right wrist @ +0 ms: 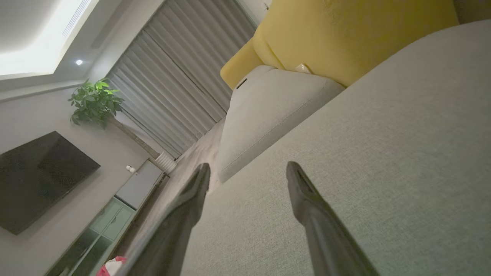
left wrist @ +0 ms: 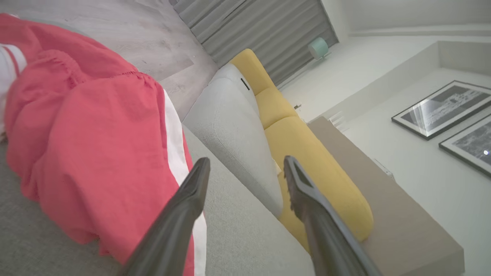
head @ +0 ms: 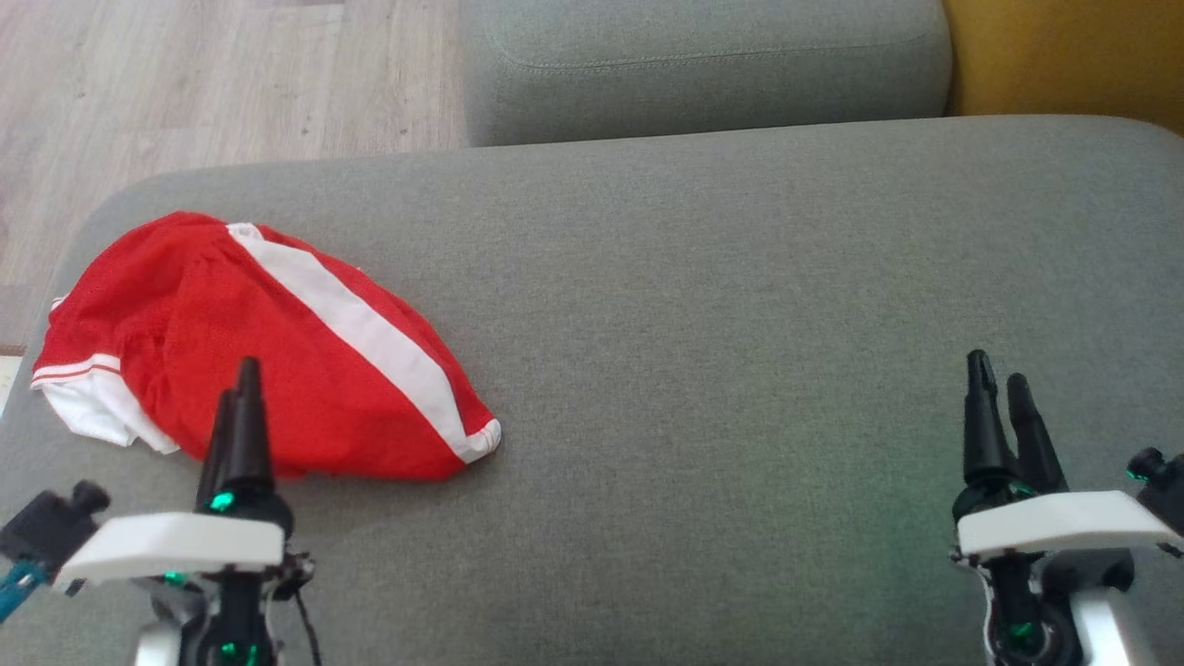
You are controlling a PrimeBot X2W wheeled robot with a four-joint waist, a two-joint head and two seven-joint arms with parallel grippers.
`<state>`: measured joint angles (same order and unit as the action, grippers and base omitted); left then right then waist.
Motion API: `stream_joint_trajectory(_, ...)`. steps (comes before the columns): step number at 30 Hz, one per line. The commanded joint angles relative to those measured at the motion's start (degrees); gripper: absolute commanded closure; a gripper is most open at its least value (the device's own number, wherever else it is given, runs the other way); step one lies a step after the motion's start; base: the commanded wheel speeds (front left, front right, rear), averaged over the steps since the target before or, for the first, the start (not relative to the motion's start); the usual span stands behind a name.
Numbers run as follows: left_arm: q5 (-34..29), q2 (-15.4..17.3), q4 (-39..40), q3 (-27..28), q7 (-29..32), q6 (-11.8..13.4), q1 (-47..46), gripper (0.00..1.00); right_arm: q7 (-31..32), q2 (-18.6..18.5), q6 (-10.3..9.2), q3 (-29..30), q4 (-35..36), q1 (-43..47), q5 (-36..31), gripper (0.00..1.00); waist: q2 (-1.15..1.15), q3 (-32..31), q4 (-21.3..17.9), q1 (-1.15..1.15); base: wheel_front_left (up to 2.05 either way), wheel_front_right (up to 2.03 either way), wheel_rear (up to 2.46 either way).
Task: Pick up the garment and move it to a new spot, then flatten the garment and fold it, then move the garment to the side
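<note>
The red garment [head: 259, 351] with a white stripe lies crumpled by the left edge of the grey seat cushion [head: 740, 324]. The left gripper [head: 239, 384] hangs at its near side, the right gripper [head: 997, 368] by the right edge, both jaws wide, holding nothing. Past the far edge are pale wood floor [head: 185, 74], a yellow sofa [left wrist: 330, 180] and grey curtains [right wrist: 172, 84].

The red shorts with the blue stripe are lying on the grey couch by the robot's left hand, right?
Not quite. The stripe on the red shorts is white, not blue; the head view shows it. They do lie on the grey couch by the left gripper.
</note>
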<state>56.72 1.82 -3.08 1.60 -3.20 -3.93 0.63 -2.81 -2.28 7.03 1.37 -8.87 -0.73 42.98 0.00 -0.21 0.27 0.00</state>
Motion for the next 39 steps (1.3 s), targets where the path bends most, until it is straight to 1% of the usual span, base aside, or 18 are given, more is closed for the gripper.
stream_joint_trajectory(1,-2.83,0.71,2.97,0.02,-0.73,0.35,-2.13,0.00,-1.03,-0.38,0.22,-1.22,2.59,-2.93,-2.83,0.00,0.00,-0.06,0.03,0.00,0.00,0.00,0.00)
stream_joint_trajectory(5,-7.64,0.73,3.46,-1.86,-1.41,0.88,-1.76,0.00,-1.71,-0.39,0.23,-1.76,2.74,-2.95,-6.52,0.00,0.00,-0.18,0.09,0.00,0.00,0.00,0.00)
stream_joint_trajectory(6,-7.64,0.73,3.46,-1.86,-1.41,0.88,-1.76,0.00,-1.71,-0.39,0.23,-1.76,2.74,-2.95,-6.52,0.00,0.00,-0.18,0.09,0.00,0.00,0.00,0.00)
stream_joint_trajectory(9,-11.56,0.75,3.60,-3.05,-1.90,1.14,-1.63,0.00,-2.21,-0.40,0.24,-2.04,2.92,-2.98,-8.91,0.00,0.00,-0.21,0.18,0.00,0.00,0.00,0.00)
stream_joint_trajectory(13,-16.37,0.80,3.97,-4.32,-2.57,1.95,-1.72,0.00,-2.89,-0.42,0.26,-2.45,3.43,-3.03,-11.95,0.00,0.00,-0.16,0.28,0.00,0.00,0.00,0.00)
stream_joint_trajectory(18,-21.47,1.72,4.65,-6.53,-3.41,3.45,-1.77,0.00,-3.73,-0.43,0.28,-3.03,3.62,-2.97,-16.11,0.00,0.00,-0.10,0.37,0.00,0.00,0.00,0.00)
stream_joint_trajectory(23,-26.01,3.25,5.43,-9.38,-4.25,5.86,-1.92,0.00,-4.58,-0.45,0.30,-3.85,3.79,-3.11,-20.33,0.00,0.00,-0.06,0.31,0.00,0.00,0.00,0.00)
stream_joint_trajectory(32,-32.36,6.12,6.78,-14.37,-5.76,10.53,-2.46,0.00,-6.10,-0.48,0.33,-5.04,4.49,-3.35,-27.65,0.00,0.00,0.08,0.02,0.00,0.00,0.00,0.00)
stream_joint_trajectory(39,-37.62,8.59,6.68,-18.86,-6.93,13.32,-3.20,0.00,-7.28,-0.50,0.36,-5.87,5.01,-3.35,-33.39,0.00,0.00,-0.06,-0.06,0.00,0.00,0.00,0.00)
